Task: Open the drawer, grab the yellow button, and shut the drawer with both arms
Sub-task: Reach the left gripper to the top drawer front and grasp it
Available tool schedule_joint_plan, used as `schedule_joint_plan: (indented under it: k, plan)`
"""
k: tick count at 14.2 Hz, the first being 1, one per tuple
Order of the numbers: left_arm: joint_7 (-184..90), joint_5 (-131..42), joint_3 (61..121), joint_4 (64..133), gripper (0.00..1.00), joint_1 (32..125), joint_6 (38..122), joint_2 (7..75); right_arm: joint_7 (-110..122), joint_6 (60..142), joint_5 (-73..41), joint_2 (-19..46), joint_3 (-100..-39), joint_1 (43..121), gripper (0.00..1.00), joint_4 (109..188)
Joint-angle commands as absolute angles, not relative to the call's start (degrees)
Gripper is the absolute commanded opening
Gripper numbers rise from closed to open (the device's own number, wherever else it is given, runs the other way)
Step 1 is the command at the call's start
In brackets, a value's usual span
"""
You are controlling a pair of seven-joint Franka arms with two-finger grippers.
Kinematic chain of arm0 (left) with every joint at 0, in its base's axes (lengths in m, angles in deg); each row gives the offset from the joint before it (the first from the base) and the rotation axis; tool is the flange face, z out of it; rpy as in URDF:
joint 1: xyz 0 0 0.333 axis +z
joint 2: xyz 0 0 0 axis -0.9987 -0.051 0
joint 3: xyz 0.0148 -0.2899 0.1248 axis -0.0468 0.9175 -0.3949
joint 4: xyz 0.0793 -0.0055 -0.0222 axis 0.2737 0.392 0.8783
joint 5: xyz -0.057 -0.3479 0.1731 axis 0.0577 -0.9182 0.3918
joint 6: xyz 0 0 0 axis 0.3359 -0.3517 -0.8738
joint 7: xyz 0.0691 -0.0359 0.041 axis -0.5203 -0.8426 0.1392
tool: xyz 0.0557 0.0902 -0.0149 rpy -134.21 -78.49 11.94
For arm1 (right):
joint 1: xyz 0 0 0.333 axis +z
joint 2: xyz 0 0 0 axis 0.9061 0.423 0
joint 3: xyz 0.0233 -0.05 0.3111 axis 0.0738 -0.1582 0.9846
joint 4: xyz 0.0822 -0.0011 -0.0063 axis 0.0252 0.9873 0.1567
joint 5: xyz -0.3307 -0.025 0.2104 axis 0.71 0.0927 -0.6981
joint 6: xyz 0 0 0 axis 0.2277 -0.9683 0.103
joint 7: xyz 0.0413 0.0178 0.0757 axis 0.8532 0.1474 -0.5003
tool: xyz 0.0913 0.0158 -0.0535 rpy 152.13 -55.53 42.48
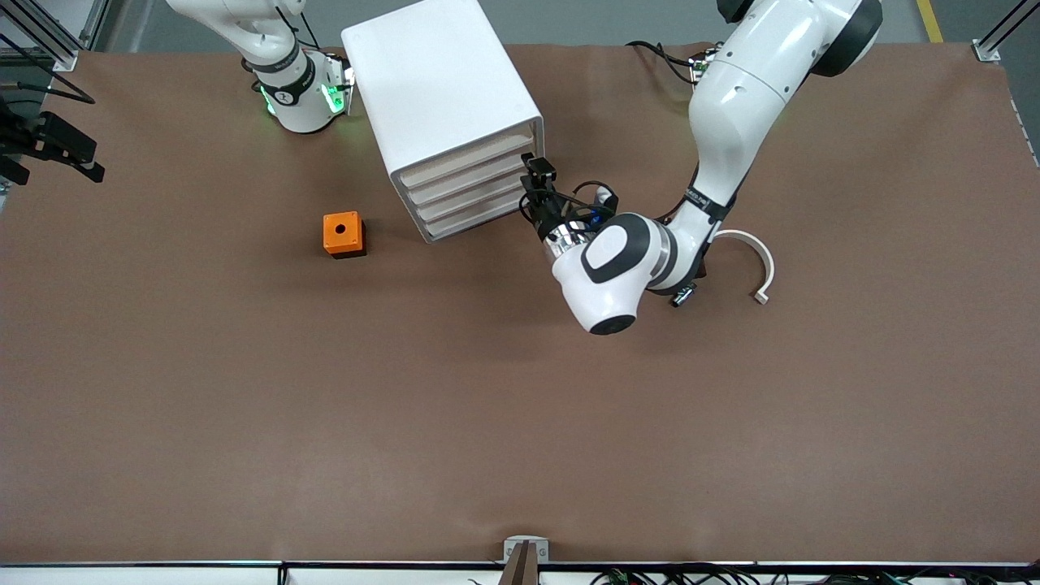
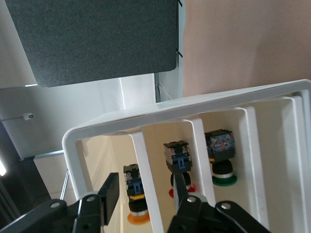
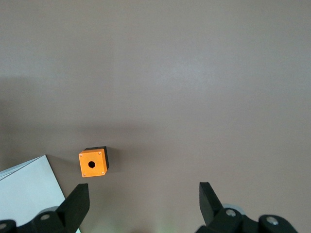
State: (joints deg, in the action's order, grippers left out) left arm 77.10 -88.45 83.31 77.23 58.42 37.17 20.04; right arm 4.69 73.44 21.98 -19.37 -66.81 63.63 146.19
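Observation:
The white cabinet stands near the robots' bases, and its uppermost drawer looks closed. My left gripper is at the drawer fronts, at the cabinet's corner toward the left arm's end. In the left wrist view it is open, with its fingers on either side of a white drawer front rail and not touching it. The button, with an orange cap and a black-and-blue body, lies inside next to that rail. My right gripper is open and empty, high over the table.
An orange box with a round hole sits on the table toward the right arm's end and also shows in the right wrist view. Red-capped and green-capped buttons lie in neighbouring drawers. A white curved part lies by the left arm.

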Motion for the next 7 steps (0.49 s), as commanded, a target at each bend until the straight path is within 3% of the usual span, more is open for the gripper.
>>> schedule_joint_plan:
  k: [1, 7]
  plan:
    - [78.56, -89.45, 83.31, 76.78, 0.52, 57.29, 36.26, 19.46, 4.81, 73.17, 21.97, -20.25, -65.89, 62.43, 1.00, 146.52]
    - [78.74, -90.86, 83.31, 77.49, 0.46, 53.68, 36.26, 18.23, 4.28, 72.99, 22.76, -16.74, -65.98, 62.25, 1.00, 143.45]
